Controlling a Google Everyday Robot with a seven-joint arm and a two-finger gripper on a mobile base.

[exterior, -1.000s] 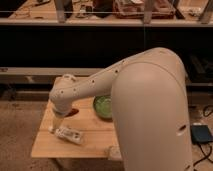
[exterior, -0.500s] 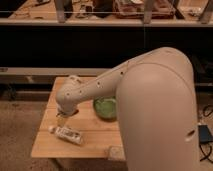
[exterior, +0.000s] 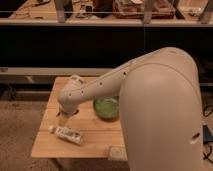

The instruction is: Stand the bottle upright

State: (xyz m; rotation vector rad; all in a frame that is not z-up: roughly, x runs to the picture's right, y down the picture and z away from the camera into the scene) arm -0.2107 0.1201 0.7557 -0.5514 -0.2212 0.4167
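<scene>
The bottle (exterior: 68,134) is slim and pale with a white cap and a white label with dark print. It lies on its side on the wooden table (exterior: 47,147), near the front left, cap end to the left. My gripper (exterior: 62,120) hangs from the white arm's wrist (exterior: 71,99), pointing down just above the bottle's cap end. Whether it touches the bottle cannot be told.
A green bowl (exterior: 106,108) stands on the table right of the gripper, partly hidden by my big white arm (exterior: 160,110). A small pale object (exterior: 117,153) lies at the table's front edge. Dark shelving with a cluttered top runs behind the table.
The wrist has shifted a little and the gripper still sits at the same height over the bottle's cap end. The bottle still lies in the same place.
</scene>
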